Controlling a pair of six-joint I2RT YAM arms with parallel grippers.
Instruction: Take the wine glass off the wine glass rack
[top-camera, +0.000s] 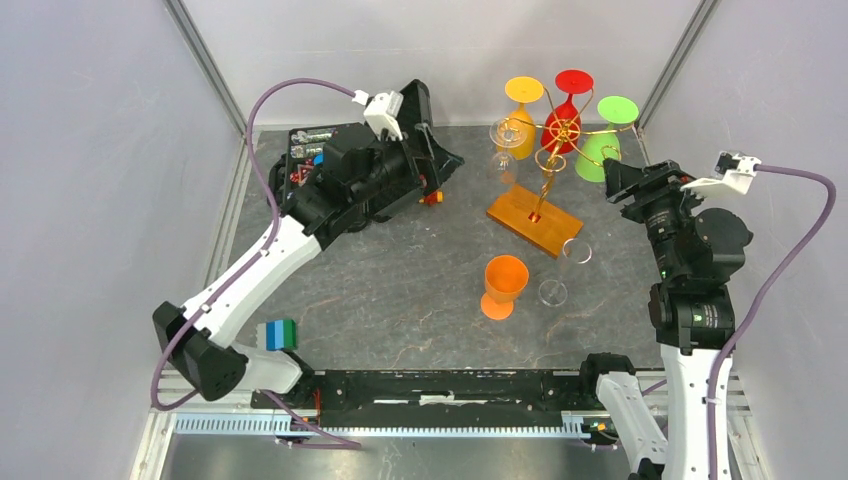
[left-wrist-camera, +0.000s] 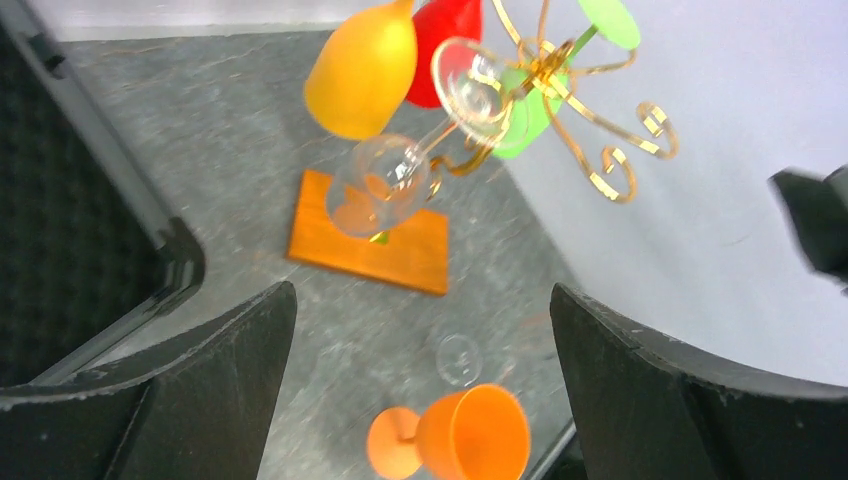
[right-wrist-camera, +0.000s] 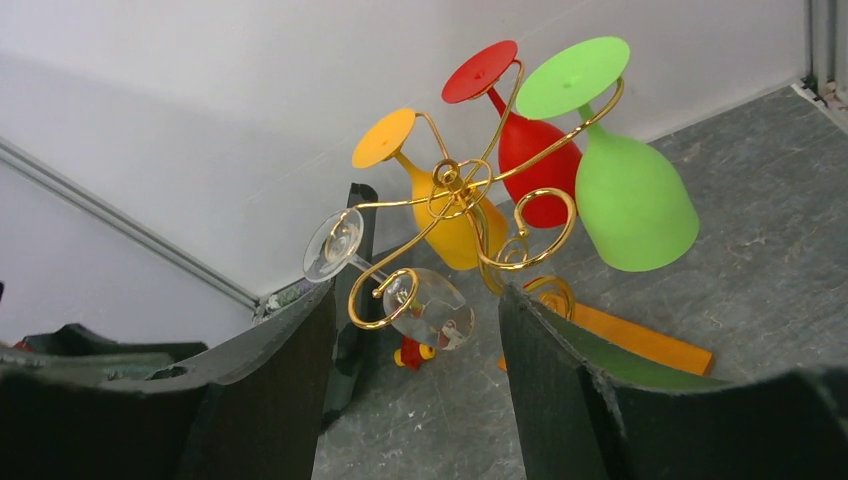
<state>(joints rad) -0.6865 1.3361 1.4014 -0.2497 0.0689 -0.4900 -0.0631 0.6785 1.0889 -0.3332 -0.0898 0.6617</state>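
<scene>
Left wrist view shows the left hand (left-wrist-camera: 420, 295) spread wide, with nothing between its fingers (left-wrist-camera: 215, 385). It faces the rack (left-wrist-camera: 368, 238) from beside the black case (left-wrist-camera: 70, 210).

Four glasses hang upside down from the rack's gold arms: a yellow glass (left-wrist-camera: 362, 72), a red glass (left-wrist-camera: 450, 40), a green glass (left-wrist-camera: 608, 20) and a clear glass (left-wrist-camera: 385, 185). The clear glass has its foot caught in a curl and its bowl above the wooden base.

Nearer on the bench (left-wrist-camera: 230, 130), apart from the rack, sit an orange glass (left-wrist-camera: 470, 435) and a second clear glass (left-wrist-camera: 458, 358). The second clear glass is too blurred to read well.

Right wrist view shows the right hand (right-wrist-camera: 417, 295) with its fingers partly apart and gripping nothing. The rack and its four glasses lie beyond the fingertips, not touched.

From the top view, the right hand sits just right of the rack, near the green glass. The left hand is a short way to the rack's left, its fingers reaching past the case.
</scene>
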